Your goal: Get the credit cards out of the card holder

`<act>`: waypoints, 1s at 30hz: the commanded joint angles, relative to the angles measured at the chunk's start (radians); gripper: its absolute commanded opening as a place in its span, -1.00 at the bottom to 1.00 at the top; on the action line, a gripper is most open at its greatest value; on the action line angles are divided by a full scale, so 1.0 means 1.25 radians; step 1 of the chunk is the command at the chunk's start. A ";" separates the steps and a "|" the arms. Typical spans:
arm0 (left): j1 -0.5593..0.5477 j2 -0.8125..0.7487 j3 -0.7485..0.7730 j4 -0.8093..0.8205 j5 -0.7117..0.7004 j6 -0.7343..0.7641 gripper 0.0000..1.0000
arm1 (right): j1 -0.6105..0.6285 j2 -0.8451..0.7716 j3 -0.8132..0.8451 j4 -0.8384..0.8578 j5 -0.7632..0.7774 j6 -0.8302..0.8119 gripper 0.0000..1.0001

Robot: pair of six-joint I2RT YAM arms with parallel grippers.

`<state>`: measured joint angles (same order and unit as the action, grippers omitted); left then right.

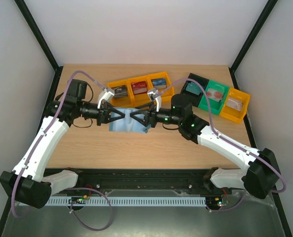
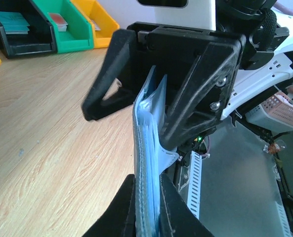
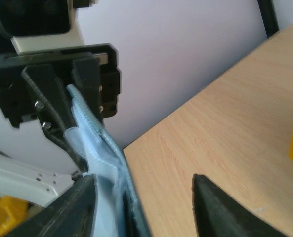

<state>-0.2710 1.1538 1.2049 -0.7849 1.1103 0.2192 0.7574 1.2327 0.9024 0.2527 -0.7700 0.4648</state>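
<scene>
Centre frame, the left gripper [image 2: 147, 207] clamps the card holder's [image 2: 148, 133] edge. The right gripper [image 3: 142, 180] gapes at the opposite edge, with the yellow bins [image 1: 127, 81] close above.

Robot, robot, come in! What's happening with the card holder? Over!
Left hand shut on card holder. Right hand open around its other end. Yellow bins behind.
</scene>
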 commanded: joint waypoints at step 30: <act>0.060 -0.038 -0.002 -0.057 0.093 0.080 -0.23 | -0.024 -0.084 -0.057 0.127 -0.279 -0.033 -0.97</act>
<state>-0.2016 1.1183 1.1786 -0.8165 1.1934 0.2653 0.7265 1.1542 0.8047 0.3653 -0.9779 0.4492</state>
